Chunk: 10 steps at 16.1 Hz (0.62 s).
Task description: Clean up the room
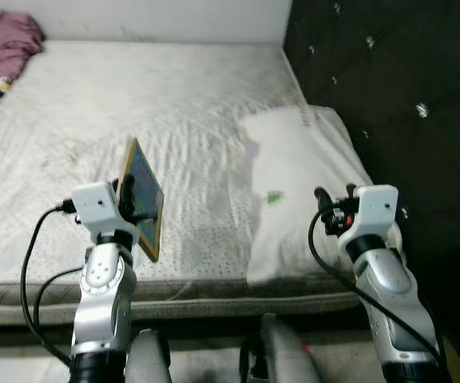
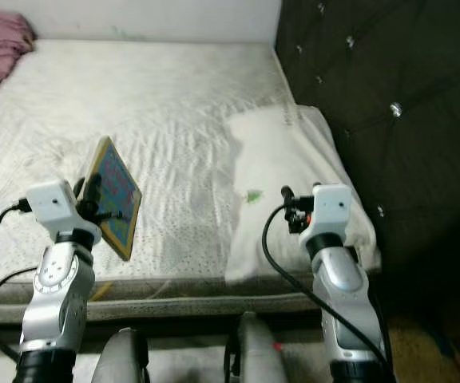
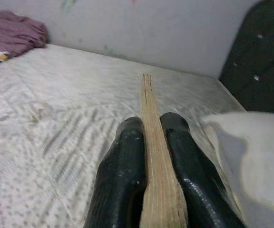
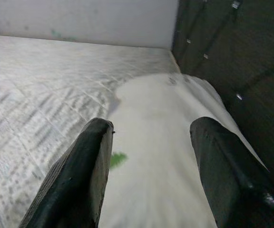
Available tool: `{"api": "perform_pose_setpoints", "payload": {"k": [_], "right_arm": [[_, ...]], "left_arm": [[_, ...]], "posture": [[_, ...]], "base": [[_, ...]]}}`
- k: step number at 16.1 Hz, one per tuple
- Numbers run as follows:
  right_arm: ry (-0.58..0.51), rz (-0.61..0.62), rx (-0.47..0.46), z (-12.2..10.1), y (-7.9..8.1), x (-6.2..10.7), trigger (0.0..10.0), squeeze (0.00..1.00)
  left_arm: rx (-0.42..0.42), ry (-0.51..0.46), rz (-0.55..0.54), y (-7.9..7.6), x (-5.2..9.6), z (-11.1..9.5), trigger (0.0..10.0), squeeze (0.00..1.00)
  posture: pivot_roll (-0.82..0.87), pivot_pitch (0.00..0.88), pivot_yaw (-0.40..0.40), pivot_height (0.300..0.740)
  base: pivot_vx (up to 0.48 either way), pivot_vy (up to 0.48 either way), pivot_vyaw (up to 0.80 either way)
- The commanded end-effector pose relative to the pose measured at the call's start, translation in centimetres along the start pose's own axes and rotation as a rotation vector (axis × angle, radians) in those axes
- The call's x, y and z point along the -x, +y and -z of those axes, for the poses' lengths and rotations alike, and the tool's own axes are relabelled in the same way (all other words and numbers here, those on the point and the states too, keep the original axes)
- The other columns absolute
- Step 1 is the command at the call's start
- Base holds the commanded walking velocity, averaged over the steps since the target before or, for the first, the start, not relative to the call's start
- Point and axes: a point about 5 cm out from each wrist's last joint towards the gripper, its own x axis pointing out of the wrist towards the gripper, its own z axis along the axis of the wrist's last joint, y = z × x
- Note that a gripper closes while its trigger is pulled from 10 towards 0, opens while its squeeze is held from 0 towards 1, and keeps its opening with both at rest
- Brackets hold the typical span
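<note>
**Left gripper clamped on a thin board above the near edge of the bed**

Nearest the camera, both silver arms are raised in front of the bed. The left gripper (image 1: 134, 199) is closed on a thin wooden board with a colourful side and a tan edge. The board is held tilted, its colourful side facing up and toward the robot's right, over the near part of the mattress (image 1: 174, 120). In the left wrist view, the two black fingers (image 3: 122, 180) press against both faces of the board (image 3: 152, 156), whose edge runs straight out between them.

The right gripper (image 4: 149, 161) hovers over the near end of the white pillow (image 1: 302, 183). Its fingers (image 4: 84, 171) are spread well apart and nothing is between them. Black cables loop from both wrist units down along the arms.

The pillow lies on the robot's right side of the mattress, beside the dark tufted headboard (image 1: 398, 96). A small green mark (image 1: 274, 196) is visible on the pillow surface; what it is cannot be determined.

The mattress is covered with a white sheet with a fine grey pattern and extends away to a pale wall (image 1: 166, 20).

At the far left corner of the bed, a crumpled purple cloth (image 1: 2, 52) lies on the mattress, well apart from the board and both grippers.
</note>
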Motion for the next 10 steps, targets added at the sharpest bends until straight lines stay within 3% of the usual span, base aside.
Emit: {"api": "perform_pose_setpoints", "payload": {"k": [1,7,10], "right_arm": [[0.012,-0.004,0.005,0.09,-0.12,-0.09,10.0,0.0],[0.018,-0.012,0.019,0.2,-0.14,-0.34,10.0,0.0],[0.025,-0.018,0.024,0.27,-0.15,-0.44,10.0,0.0]], "left_arm": [[0.003,-0.041,0.029,-0.56,-0.17,-0.79,10.0,0.0],[0.025,-0.061,0.044,-0.59,-0.2,-1.04,10.0,0.0],[0.036,-0.083,0.057,-0.65,-0.31,-1.31,10.0,0.0]], "posture": [[-0.11,0.08,-0.039,0.636],[-0.11,0.075,-0.048,0.636],[-0.11,0.077,-0.057,0.636]], "base": [[0.0,0.0,0.0],[0.0,0.0,0.0],[0.313,0.0,0.0]]}}
